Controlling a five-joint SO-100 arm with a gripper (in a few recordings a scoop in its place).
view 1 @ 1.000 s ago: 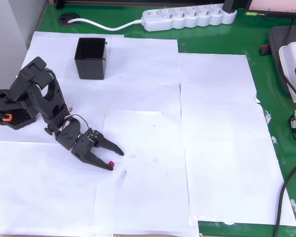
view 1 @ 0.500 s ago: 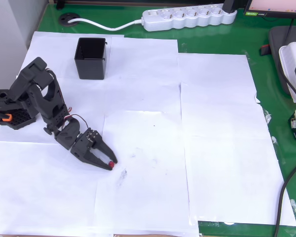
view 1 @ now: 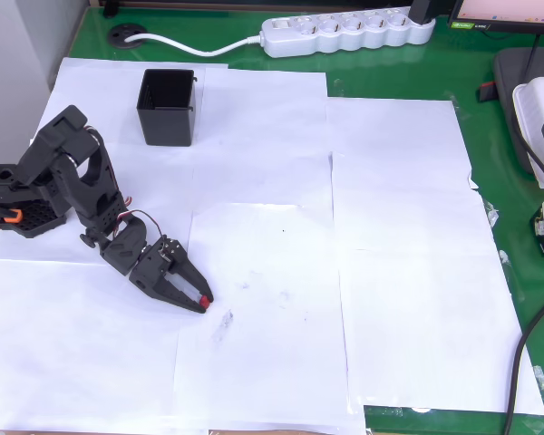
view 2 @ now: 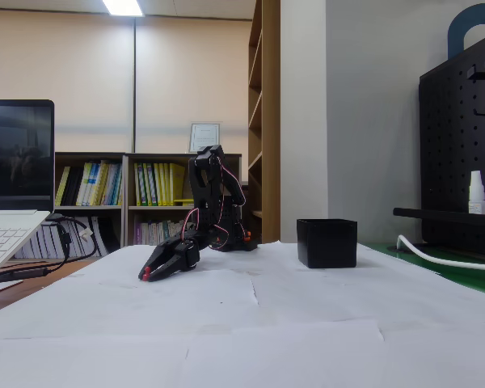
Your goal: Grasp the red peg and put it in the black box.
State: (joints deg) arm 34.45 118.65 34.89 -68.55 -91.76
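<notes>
The tiny red peg (view 1: 204,300) shows between the tips of my black gripper (view 1: 202,301), low over the white paper at the left of the overhead view. The jaws are closed on it. From the fixed view the gripper (view 2: 147,276) points down to the left, with a red speck of the peg (view 2: 145,277) at its tip just above the paper. The black box (view 1: 168,107) stands upright and open at the far left of the table, well apart from the gripper; in the fixed view the black box (view 2: 327,242) sits right of the arm.
White paper sheets (view 1: 399,272) cover a green table (view 1: 490,127). A white power strip (view 1: 349,31) and cable lie along the far edge. A laptop (view 2: 12,210) and cables occupy one table side. The arm's base (view 1: 18,204) sits at the left edge.
The jaws, open around the peg a second ago, have shut on it. The gripper has stayed in place.
</notes>
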